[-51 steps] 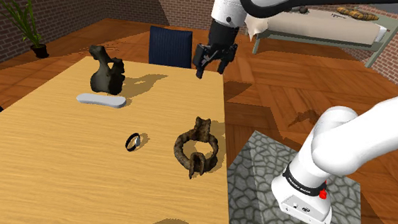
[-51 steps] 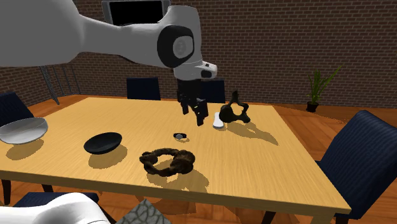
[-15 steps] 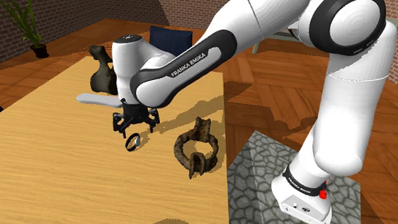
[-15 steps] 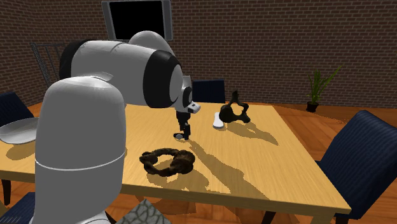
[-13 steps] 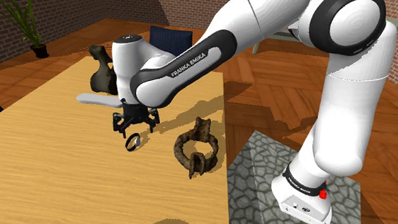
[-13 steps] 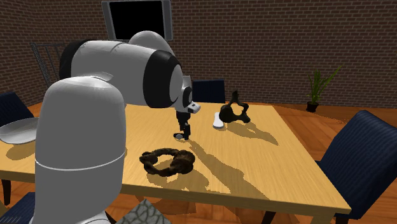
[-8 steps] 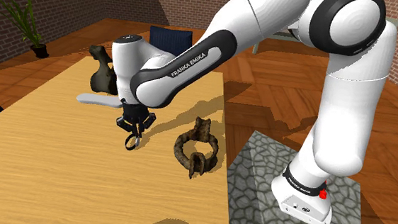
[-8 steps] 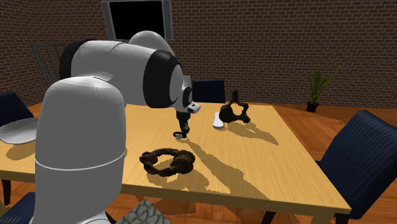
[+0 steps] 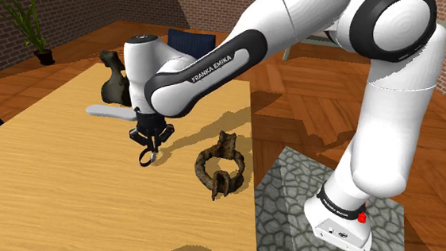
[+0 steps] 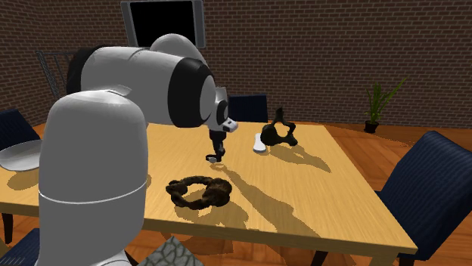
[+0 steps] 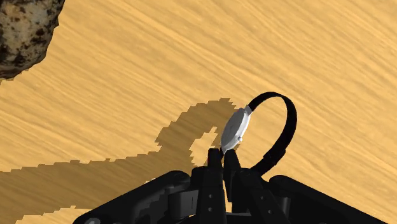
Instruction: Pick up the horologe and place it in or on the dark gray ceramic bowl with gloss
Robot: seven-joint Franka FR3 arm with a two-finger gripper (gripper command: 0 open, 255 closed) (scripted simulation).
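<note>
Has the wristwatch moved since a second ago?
Yes. The wristwatch was on the table, already clamped in the end effector; now it hangs in its grip, lifted slightly off that surface, barely shifted sideways relative to the brown twisted ring.

The gripper [image 10: 218, 153] points down over the wooden table [image 10: 318, 196], just beyond the dark twisted ring [image 10: 199, 191], with the wristwatch [image 10: 211, 159] at its tips. Farther beyond the ring stand a dark sculpture [image 10: 277, 131] and a flat white piece [image 10: 259, 143].

Wooden table [image 9: 59, 194]; brown knotted ring [image 9: 220, 169] near edge; dark figurine [image 9: 114, 86] beside white oblong [image 9: 105, 112].
</note>
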